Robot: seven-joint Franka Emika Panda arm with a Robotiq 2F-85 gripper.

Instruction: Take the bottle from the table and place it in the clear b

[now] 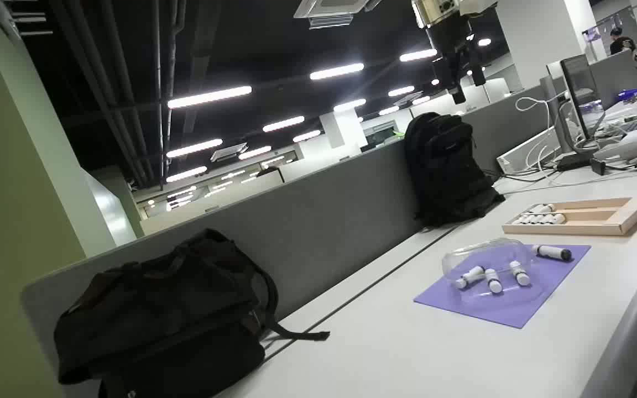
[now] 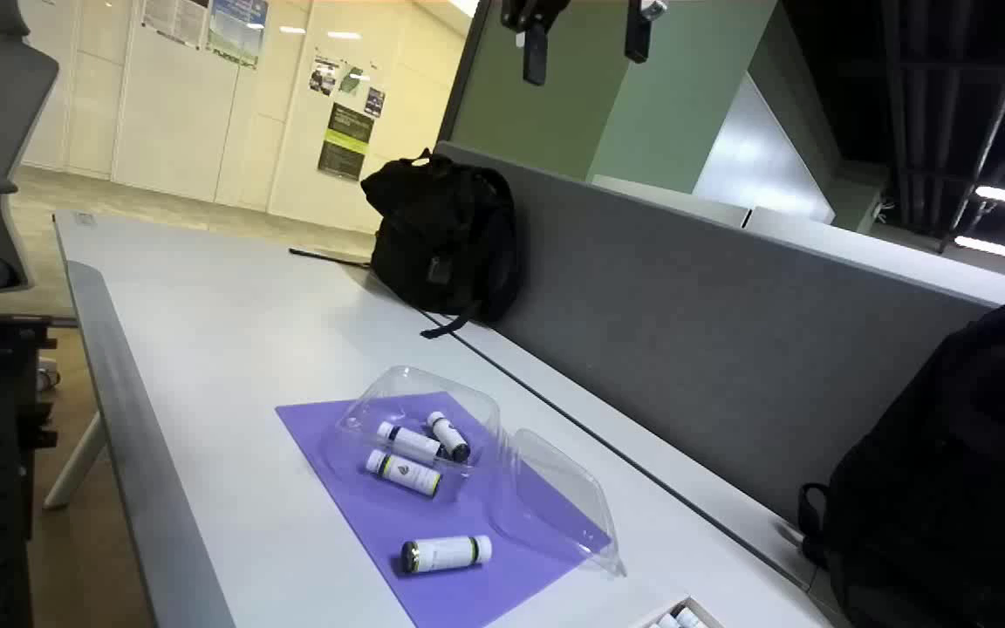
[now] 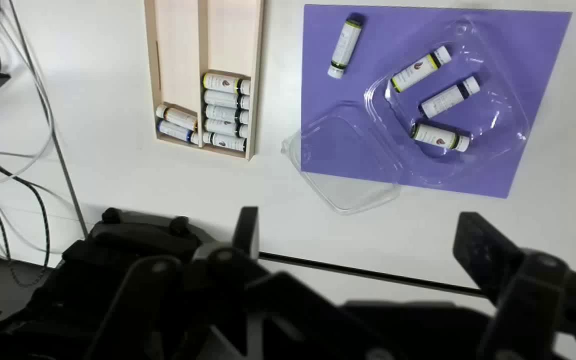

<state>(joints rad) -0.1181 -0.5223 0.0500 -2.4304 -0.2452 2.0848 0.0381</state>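
- Three bottles [image 3: 449, 98] lie on their sides inside the clear box [image 3: 498, 118], at differing angles; that share of the filling looks done.
- One loose bottle [image 3: 346, 46] lies outside it on the purple sheet [image 3: 320, 105], near the box but apart from it. I take this as the task's bottle, so its move seems wholly left to do.
- The lid [image 3: 348, 160] lies turned back beside the box, partly over the sheet and partly over the table [image 3: 118, 172], so nothing appears to bar the way in.
- The gripper [image 3: 360, 235] is up high in both exterior views, well apart from everything on the table; its fingers [image 3: 483, 245] are spread wide with nothing between them.
- Seven more bottles [image 3: 222, 113] rest in the wooden tray [image 3: 225, 37]; the task probably asks nothing of them.
- Left to do, in my judgement: come down over the loose bottle, close on it, lift it, carry it to the clear box, lower it among the three, and let go.
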